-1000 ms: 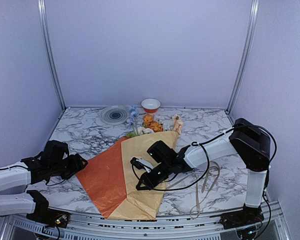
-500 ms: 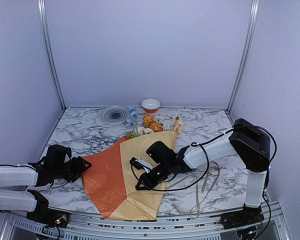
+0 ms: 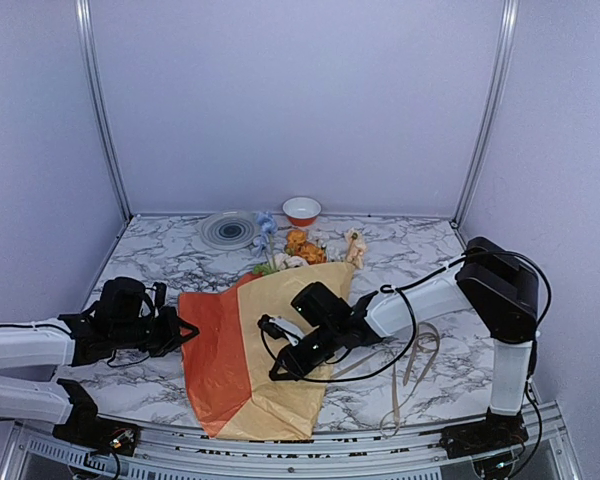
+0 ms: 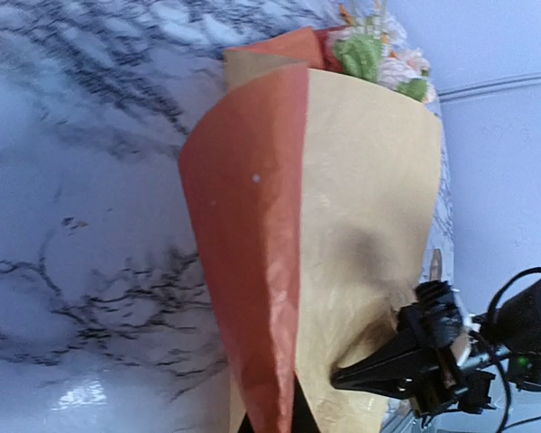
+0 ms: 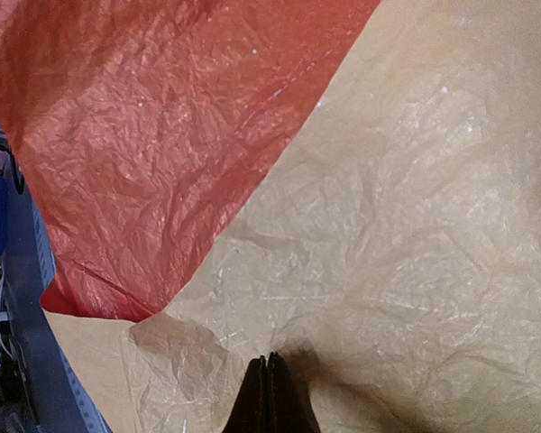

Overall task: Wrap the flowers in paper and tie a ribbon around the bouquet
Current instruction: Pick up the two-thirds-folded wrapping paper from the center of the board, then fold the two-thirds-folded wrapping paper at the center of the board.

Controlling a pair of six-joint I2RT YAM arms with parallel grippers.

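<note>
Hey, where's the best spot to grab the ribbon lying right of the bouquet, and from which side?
Take the ribbon at its loop on the bare table right of the bouquet, coming straight down with fingers across the strand. It lies flat and thin there. Nearer the bouquet it passes under the right arm, so that end looks blocked.
</note>
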